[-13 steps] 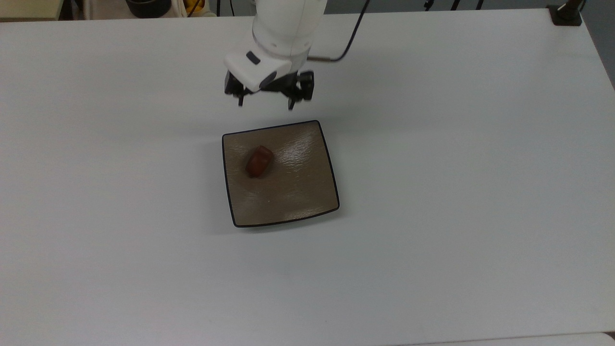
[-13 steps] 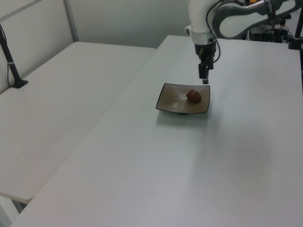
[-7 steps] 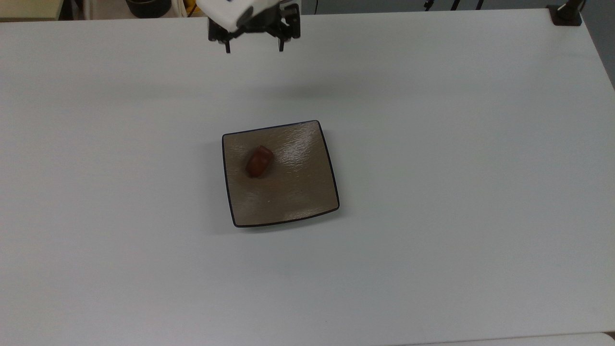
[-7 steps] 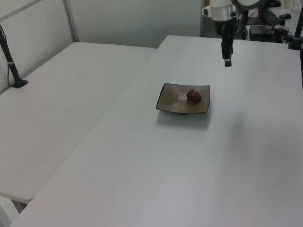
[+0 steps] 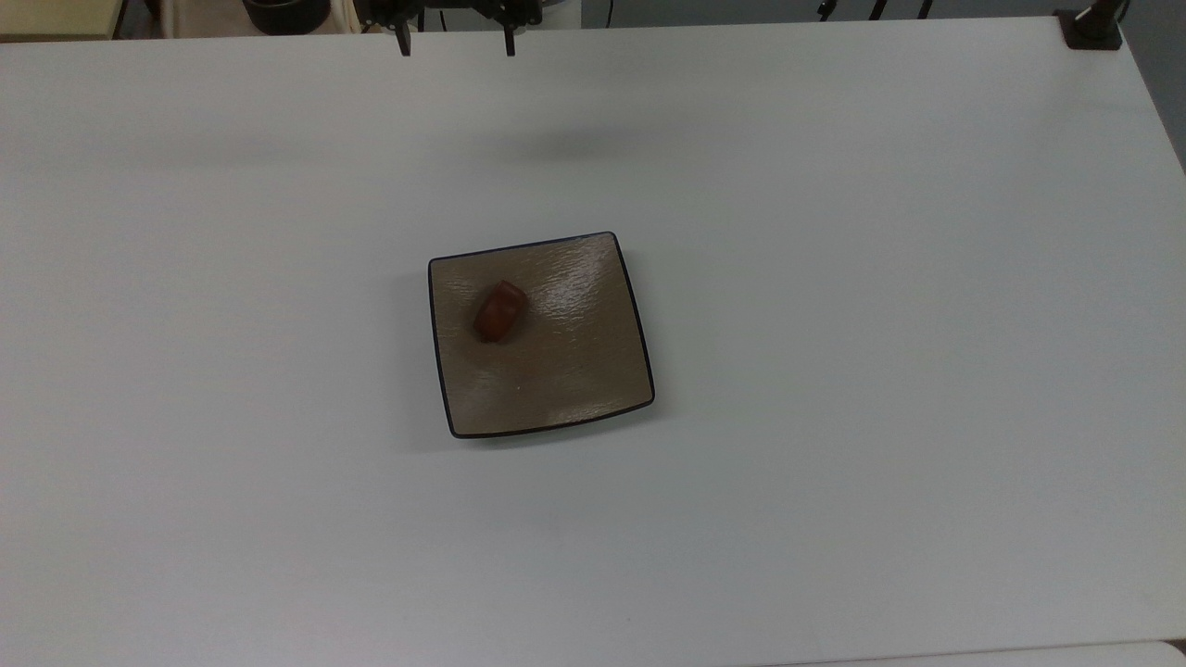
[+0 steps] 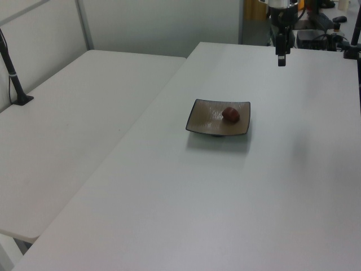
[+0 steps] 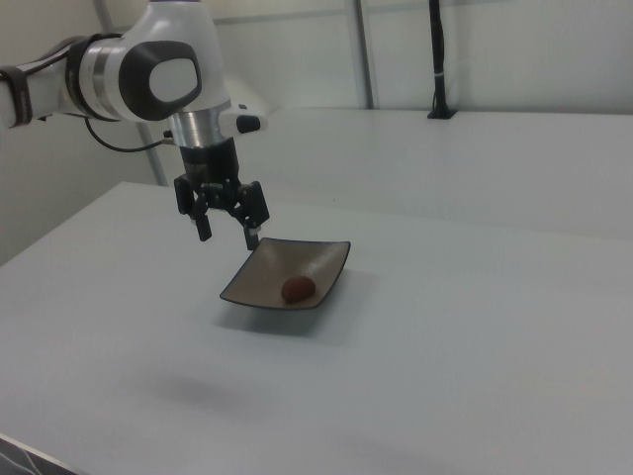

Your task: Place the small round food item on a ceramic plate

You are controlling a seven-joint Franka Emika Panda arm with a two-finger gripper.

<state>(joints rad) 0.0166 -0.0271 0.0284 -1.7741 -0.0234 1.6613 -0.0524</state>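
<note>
The small round food item (image 5: 500,311) is a glossy red-brown lump lying on the square tan ceramic plate (image 5: 574,371), toward the top view's left of it. The same food item (image 6: 230,114) (image 7: 298,288) rests on the plate (image 6: 206,119) (image 7: 252,285) in the side views. My gripper (image 5: 454,42) hangs open at the top view's upper edge, high above the table and well clear of the plate. In the right view the gripper (image 7: 228,237) has its two fingers spread with nothing between them. The gripper (image 6: 281,57) shows side-on in the left view.
The white table (image 5: 880,324) spreads wide around the plate. A second white table (image 6: 67,135) adjoins it on the left view's left. A black post base (image 5: 1091,28) sits at the top view's upper right corner. A dark round object (image 5: 285,13) lies beyond the far edge.
The gripper has risen and drawn away from the plate toward the top view's upper edge, staying open. The food item and plate have not moved.
</note>
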